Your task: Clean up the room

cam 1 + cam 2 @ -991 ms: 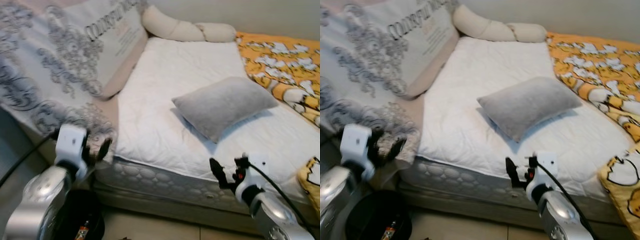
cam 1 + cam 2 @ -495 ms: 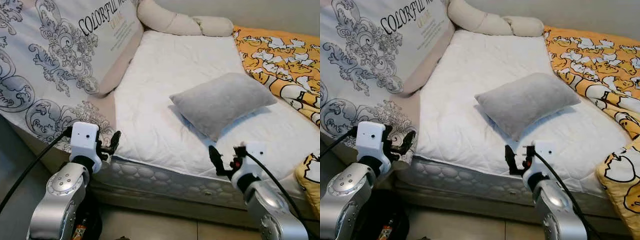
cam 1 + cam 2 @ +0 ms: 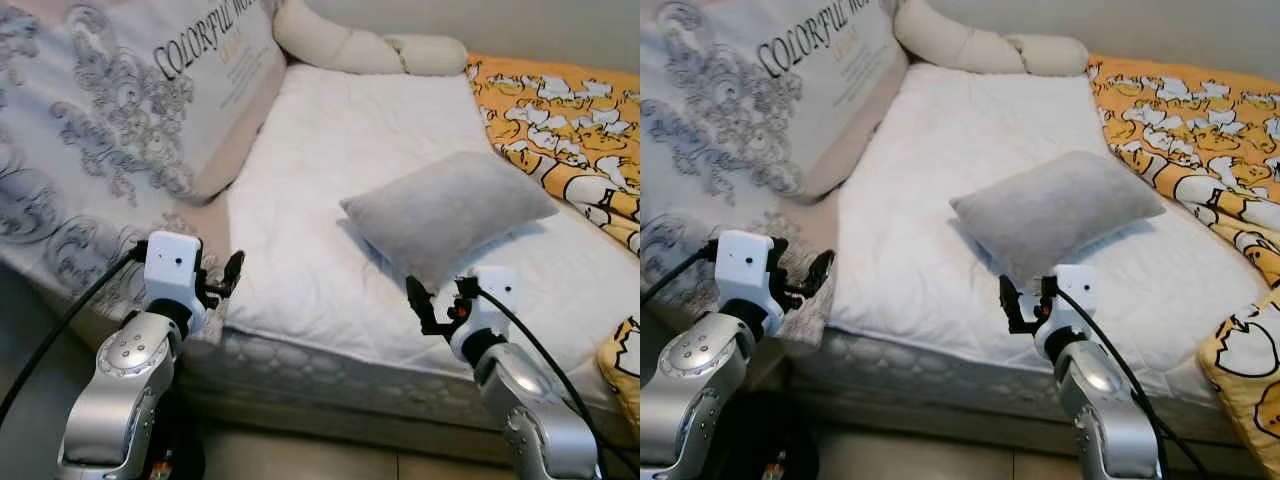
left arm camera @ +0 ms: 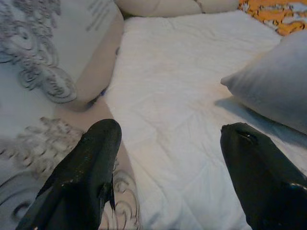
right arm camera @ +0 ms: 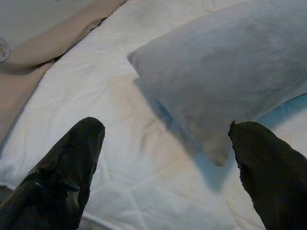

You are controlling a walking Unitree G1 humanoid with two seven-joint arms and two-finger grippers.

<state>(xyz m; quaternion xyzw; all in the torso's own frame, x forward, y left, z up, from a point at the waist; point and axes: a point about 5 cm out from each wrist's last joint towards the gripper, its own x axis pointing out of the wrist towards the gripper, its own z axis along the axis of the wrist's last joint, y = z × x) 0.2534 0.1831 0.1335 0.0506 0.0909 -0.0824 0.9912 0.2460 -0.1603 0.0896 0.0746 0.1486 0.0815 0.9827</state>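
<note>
So far: nothing looked tidied yet; both grippers were empty and the bed was unmade.
Landmark: the grey pillow (image 3: 448,214) lay askew near the middle of the white mattress (image 3: 330,160).
Patterned duvet (image 3: 110,120): bunched up well left of the pillow, spilling over the mattress edge.
Left gripper (image 3: 222,280): raised at the bed's near edge, well left of the pillow, fingers spread apart, holding nothing.
Right gripper (image 3: 432,300): just in front of the pillow's near corner, fingers wide apart, not touching it.
Yellow blanket (image 3: 560,120): rumpled just right of the pillow.
Remaining: likely straightening pillow, duvet and blanket.
</note>
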